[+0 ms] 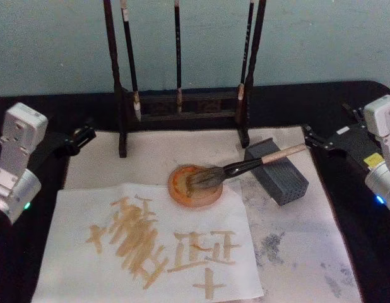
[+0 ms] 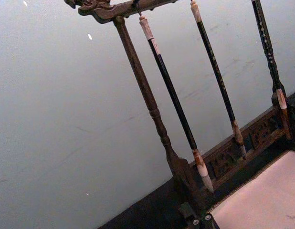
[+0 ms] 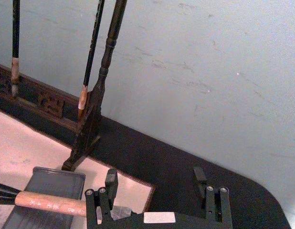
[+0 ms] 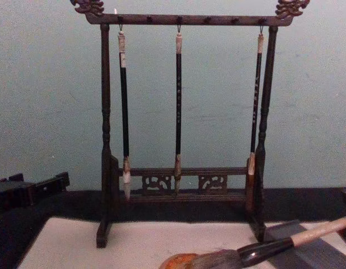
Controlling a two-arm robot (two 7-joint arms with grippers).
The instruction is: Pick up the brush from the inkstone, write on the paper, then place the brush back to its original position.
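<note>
- Brush (image 1: 245,165): bristles in inkstone (image 1: 182,194), handle propped on block (image 1: 280,180).
- Paper (image 1: 75,252) in front already bears strokes.
- Right gripper (image 3: 155,174): jaws spread, empty, near handle end.
- Left gripper (image 1: 84,137): spread, parked left.
- Likely the pick-up step, or finished; a grasp means closing across the handle.

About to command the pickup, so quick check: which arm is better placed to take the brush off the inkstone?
Right. The brush points its handle toward the robot's right, ending just short of the open right pincer. The left pincer sits far off, on the bristle side.
</note>
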